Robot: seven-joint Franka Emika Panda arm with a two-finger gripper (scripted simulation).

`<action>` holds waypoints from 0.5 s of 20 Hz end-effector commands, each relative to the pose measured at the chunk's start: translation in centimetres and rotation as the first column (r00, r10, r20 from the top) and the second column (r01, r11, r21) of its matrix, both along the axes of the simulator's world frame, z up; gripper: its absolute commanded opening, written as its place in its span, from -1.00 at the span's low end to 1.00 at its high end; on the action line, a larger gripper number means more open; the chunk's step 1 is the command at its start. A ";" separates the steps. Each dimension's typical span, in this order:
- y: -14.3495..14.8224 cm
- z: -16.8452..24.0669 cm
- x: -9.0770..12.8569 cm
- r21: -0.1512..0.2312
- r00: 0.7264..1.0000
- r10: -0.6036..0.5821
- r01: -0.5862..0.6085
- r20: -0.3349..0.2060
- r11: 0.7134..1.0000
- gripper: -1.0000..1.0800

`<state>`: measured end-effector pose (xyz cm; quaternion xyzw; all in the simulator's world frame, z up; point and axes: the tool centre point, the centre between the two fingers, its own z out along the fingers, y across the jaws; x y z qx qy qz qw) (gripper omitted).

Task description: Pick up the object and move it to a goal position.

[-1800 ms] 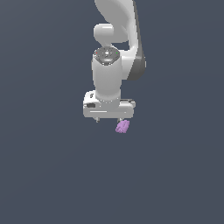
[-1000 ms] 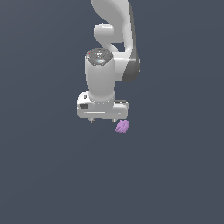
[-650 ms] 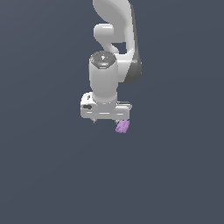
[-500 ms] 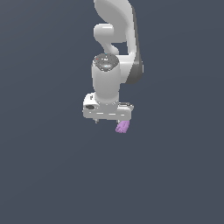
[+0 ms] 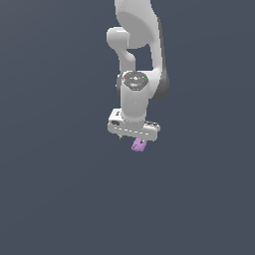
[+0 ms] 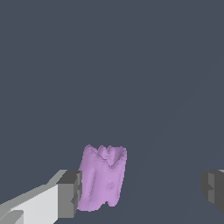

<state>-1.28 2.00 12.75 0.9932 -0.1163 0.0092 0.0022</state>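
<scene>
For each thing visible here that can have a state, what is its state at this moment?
end effector: open; the fingers stand wide apart, with one pad right beside the purple object and the other well clear of it.
purple object: between the fingers, near one of them, not clamped; whether that pad touches it cannot be told.

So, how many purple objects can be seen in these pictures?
1. The purple object sits just under the gripper in the exterior view; in the wrist view it lies between the open fingers, close beside one pad. No others show.
</scene>
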 end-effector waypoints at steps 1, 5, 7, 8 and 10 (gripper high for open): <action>1.1 -1.1 -0.8 0.003 0.999 -0.046 0.046 -0.004 0.999 0.92; 2.5 -2.4 -1.8 0.005 0.994 -0.105 0.105 -0.010 0.994 0.92; 3.0 -2.9 -2.3 0.006 0.992 -0.128 0.129 -0.012 0.992 0.92; 3.3 -3.1 -2.5 0.006 0.990 -0.139 0.139 -0.013 0.990 0.92; 3.6 -3.5 -2.8 0.006 0.988 -0.156 0.157 -0.015 0.988 0.92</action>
